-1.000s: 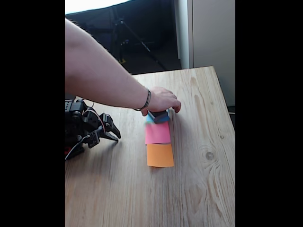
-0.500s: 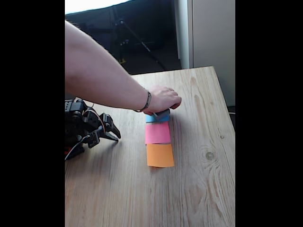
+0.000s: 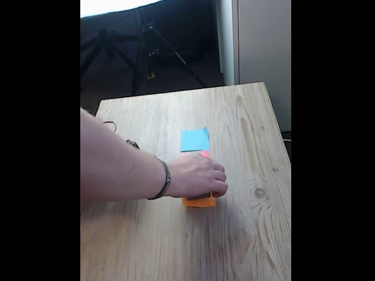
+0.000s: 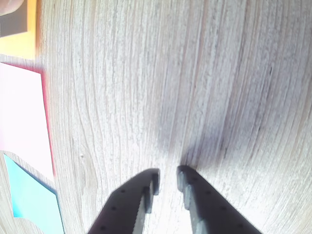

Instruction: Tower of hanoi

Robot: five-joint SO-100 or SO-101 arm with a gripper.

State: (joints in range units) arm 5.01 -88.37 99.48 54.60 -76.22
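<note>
Mostly hidden under a person's hand, low centre of the fixed view: the tower of hanoi, just a dark sliver showing beneath the fingers, on the orange paper square. Same dark block cut off at the upper left corner of the wrist view, on orange paper. Forearm reaching in from the left edge, dark band at the wrist, palm down, fingers curled over the blocks. Pink square nearly covered by the hand in the fixed view; blue square bare above. Gripper at the wrist view's bottom, tips slightly parted, empty, over bare wooden table.
</note>
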